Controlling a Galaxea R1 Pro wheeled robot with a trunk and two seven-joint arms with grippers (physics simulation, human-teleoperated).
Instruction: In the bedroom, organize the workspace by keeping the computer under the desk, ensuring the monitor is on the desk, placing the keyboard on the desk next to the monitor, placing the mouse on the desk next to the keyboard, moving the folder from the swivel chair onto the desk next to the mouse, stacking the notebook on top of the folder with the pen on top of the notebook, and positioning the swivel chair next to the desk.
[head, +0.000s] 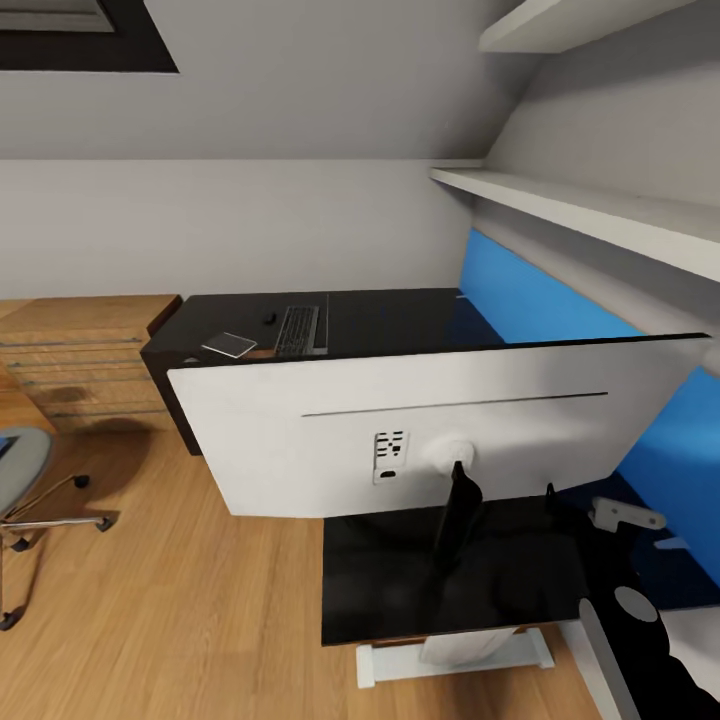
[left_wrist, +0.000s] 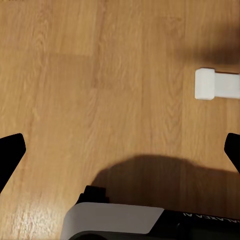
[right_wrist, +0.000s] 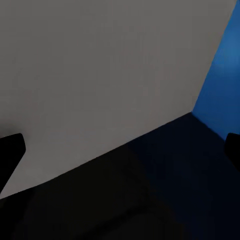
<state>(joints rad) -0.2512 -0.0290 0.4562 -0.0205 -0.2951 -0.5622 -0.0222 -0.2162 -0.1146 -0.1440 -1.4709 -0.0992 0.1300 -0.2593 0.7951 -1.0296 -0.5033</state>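
Farthest left in the head view, well away from both pincers, the swivel chair with its grey seat and chrome star base on castors (head: 25, 500) shows in part at the picture's edge on the wooden plank floor (head: 200, 600), with a light wooden drawer chest (head: 85, 355) behind it against the wall. In the left wrist view the left gripper (left_wrist: 120, 150) points down at that floor, its two black fingertips (left_wrist: 11, 152) spread wide apart and empty, and a white foot of the desk (left_wrist: 215, 84) lies on the boards beyond them. Next comes the long black-topped desk with the bright blue back panel (head: 400, 320); on its far stretch, well beyond the right pincer, lie the slim dark-keyed keyboard (head: 298, 330), a small dark mouse (head: 269, 319) just to its left, and a flat grey notebook (head: 230, 346) nearer the corner. The wide monitor (head: 420, 425) stands on the near stretch, its white back facing the camera on a black stem. The right gripper (right_wrist: 120, 150) hangs just beside that white back, over the desk top, its fingertips parted wide and holding nothing. White wall shelves (head: 600, 215) run above the blue panel.
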